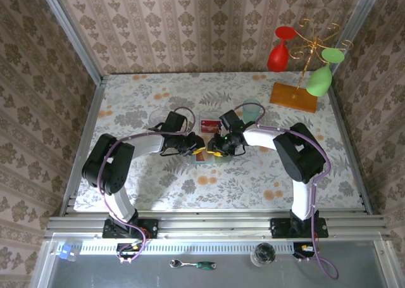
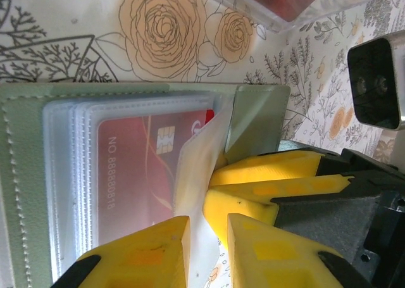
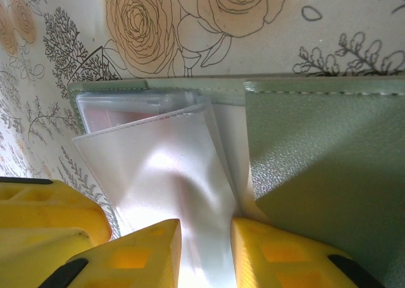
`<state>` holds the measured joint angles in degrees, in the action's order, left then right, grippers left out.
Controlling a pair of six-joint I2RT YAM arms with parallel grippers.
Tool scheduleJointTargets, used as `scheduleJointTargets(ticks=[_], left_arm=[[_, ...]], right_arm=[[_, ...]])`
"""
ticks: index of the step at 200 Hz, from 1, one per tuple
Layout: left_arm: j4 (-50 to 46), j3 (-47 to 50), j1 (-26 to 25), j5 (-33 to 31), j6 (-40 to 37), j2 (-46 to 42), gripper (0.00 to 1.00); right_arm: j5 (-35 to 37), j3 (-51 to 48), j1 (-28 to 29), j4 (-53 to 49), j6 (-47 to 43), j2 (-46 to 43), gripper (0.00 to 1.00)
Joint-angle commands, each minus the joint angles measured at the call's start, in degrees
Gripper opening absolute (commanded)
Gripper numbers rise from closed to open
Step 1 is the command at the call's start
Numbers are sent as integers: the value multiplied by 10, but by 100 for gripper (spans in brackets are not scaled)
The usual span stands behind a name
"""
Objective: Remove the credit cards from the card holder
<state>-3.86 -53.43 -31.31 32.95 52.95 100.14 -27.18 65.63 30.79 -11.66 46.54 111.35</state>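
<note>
From above, the pale sage-green folding card holder (image 1: 202, 161) lies open on the flowered tablecloth (image 1: 139, 104). The left gripper (image 1: 196, 150) and right gripper (image 1: 216, 152) meet over it, and a flat red card (image 1: 207, 123) lies just beyond it.

At the left wrist, a red chip credit card (image 2: 139, 168) sits in the holder's clear plastic sleeves (image 2: 69, 174). The yellow fingers (image 2: 158, 253) straddle a loose sleeve leaf (image 2: 193, 174); whether they are nipping it I cannot tell.

At the right wrist, the fingers (image 3: 136, 256) straddle that leaf beside the holder's flap.
</note>
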Motion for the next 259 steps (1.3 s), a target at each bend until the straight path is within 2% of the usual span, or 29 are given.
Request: scheduleJointTargets(ticks=[1,49,151,208,259], left_arm=[[-30,-13,-3,-14,0,4,23],[-40,-14,-6,-26,0,2,24],[14,-13,-14,3,21,18,24],[8,-27,-17,5,23,-2,23],[4,-55,-34,9,25,24,21]], right_arm=[[-3,-14,-4,4,5,-16,28],[-7,-17,-6,8,5,-18,28],[-10,-17,-6,12,8,-25,28],[5,-20,-18,-10,-6,-69,29],[4,-36,-47,-22,-16,-108,29]])
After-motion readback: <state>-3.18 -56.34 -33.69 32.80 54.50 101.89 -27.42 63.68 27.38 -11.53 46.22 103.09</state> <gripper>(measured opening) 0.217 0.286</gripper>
